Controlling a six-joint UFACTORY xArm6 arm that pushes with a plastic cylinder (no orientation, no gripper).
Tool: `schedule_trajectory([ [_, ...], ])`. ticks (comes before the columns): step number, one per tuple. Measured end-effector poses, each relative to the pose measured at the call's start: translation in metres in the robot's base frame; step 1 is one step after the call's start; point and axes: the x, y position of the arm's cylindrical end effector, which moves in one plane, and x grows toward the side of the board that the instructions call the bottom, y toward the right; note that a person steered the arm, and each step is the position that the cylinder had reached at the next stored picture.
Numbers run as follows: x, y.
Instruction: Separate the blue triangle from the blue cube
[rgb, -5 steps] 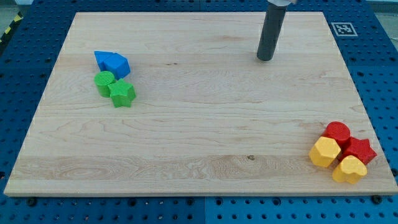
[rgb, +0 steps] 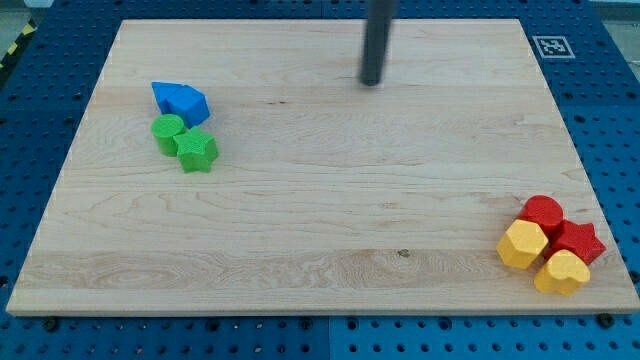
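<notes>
A dark rod stands over a wooden surface (rgb: 320, 200) that carries two clusters of coloured blocks.

The arm has no gripper, so nothing is held; the rod's tip (rgb: 372, 83) rests on bare wood at the far middle of the surface, well apart from every block. At the far left, the blue triangle (rgb: 162, 94) and the blue cube (rgb: 188, 103) sit pressed together, the triangle on the left. Just nearer than them lie a green cylinder (rgb: 168, 131) and a green star (rgb: 197, 151), touching each other. At the near right corner cluster a red cylinder (rgb: 543, 213), a red star (rgb: 580, 241), a yellow hexagon (rgb: 523, 244) and a yellow heart (rgb: 561, 271).
</notes>
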Motion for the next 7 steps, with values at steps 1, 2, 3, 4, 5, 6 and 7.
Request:
schedule_trajectory([
  [1,-0.001,-0.090],
  [2,-0.017,-0.147],
  [3,-0.031,-0.201],
  [4,-0.023,-0.218],
  [5,-0.023,-0.256],
  [6,-0.022,-0.294],
  [7,0.004,-0.296],
])
